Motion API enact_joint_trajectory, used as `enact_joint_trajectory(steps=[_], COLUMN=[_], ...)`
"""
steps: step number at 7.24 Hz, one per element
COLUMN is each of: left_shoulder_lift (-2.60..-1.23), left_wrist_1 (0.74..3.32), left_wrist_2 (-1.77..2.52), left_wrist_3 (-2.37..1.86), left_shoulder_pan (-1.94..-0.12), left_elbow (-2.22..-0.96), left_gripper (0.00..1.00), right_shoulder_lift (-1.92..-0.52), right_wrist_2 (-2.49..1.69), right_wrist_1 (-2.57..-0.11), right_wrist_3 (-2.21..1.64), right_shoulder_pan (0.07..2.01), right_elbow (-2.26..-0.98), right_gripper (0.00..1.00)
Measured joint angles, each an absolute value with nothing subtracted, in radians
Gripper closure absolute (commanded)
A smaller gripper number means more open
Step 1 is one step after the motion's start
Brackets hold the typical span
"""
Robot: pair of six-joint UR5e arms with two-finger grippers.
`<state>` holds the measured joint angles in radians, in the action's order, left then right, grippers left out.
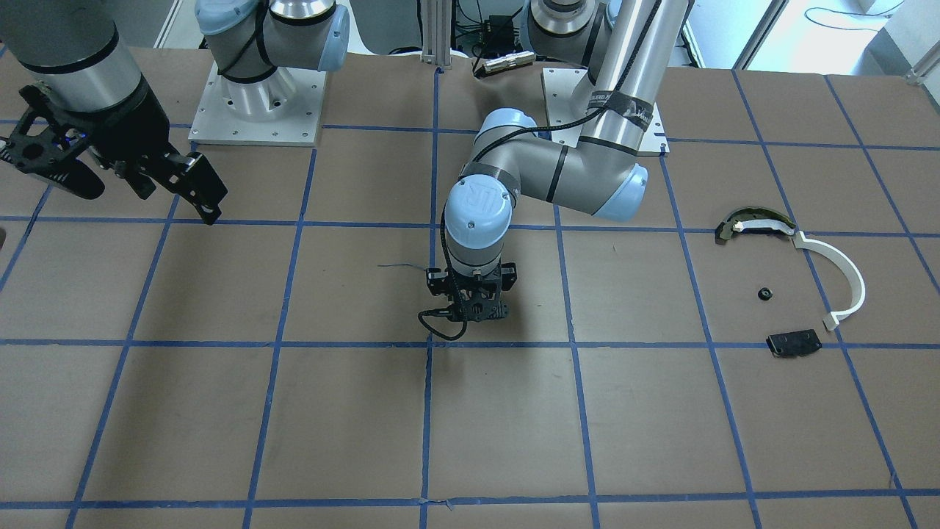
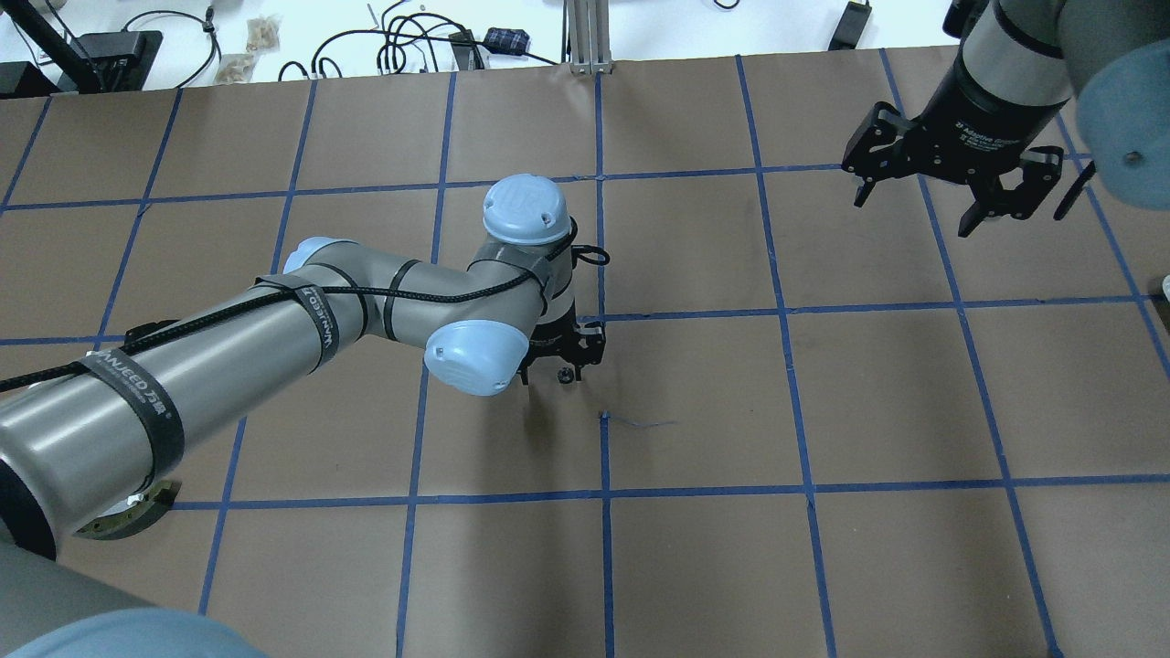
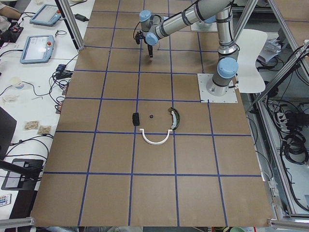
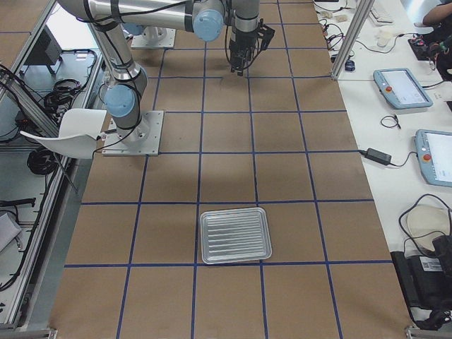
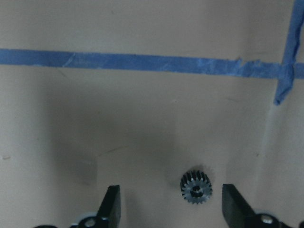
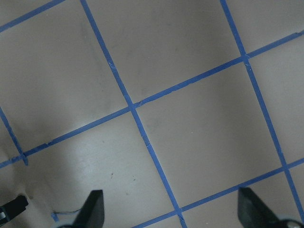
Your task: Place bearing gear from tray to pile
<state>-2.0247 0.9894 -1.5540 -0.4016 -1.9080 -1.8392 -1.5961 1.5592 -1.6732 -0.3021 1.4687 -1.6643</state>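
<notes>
Brown-papered table point(image 5: 142, 118): bearing gear point(image 5: 196, 188) lies flat between the fingers of the left gripper point(image 5: 168, 194).
We read the gripper as spread, gripping nothing; the gear sits off-centre, closer to one finger.

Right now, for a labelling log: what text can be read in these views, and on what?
"WANJEED": black straps around the left arm.
"UR": blue cap on the left arm's wrist.
"2F Adaptive": black body of the right gripper; the rest is blurred.
Teach pendants: screens too small to read.
</notes>
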Motion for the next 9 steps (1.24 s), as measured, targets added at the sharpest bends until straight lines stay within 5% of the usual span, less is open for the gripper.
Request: enact_joint_trajectory(steps=[1,2,3,4,5,9], left_shoulder_lift=[-2.028,-2.029,-2.031,-2.032,-2.032,-2.018], left_wrist_1=[0.989,0.988,0.988,0.988,0.989,0.995], left_wrist_2=[-1.554,-1.554,-1.555,-1.556,-1.556,-1.567], left_wrist_3=[-0.401,-0.401,-0.400,-0.395,-0.390,-0.337], left_shoulder_pan=[-1.908,-1.908,-1.908,-1.908,-1.908,-1.903], left_elbow=[-1.839,-1.838,-1.838,-1.838,-1.838,-1.821], left_gripper=[0.29,0.45,0.72,0.77,0.95,1.00], right_shoulder_lift=[-1.594,-1.593,-1.594,-1.596,-1.599,-1.613], right_wrist_2=[1.558,1.558,1.559,1.560,1.558,1.548], right_wrist_1=[-1.673,-1.674,-1.675,-1.675,-1.675,-1.683], right_wrist_3=[-0.301,-0.300,-0.300,-0.300,-0.300,-0.301], right_shoulder_pan=[1.470,1.470,1.471,1.471,1.471,1.517], right_elbow=[-1.665,-1.667,-1.669,-1.670,-1.670,-1.674], right_gripper=[0.00,0.00,0.00,0.00,0.00,0.00])
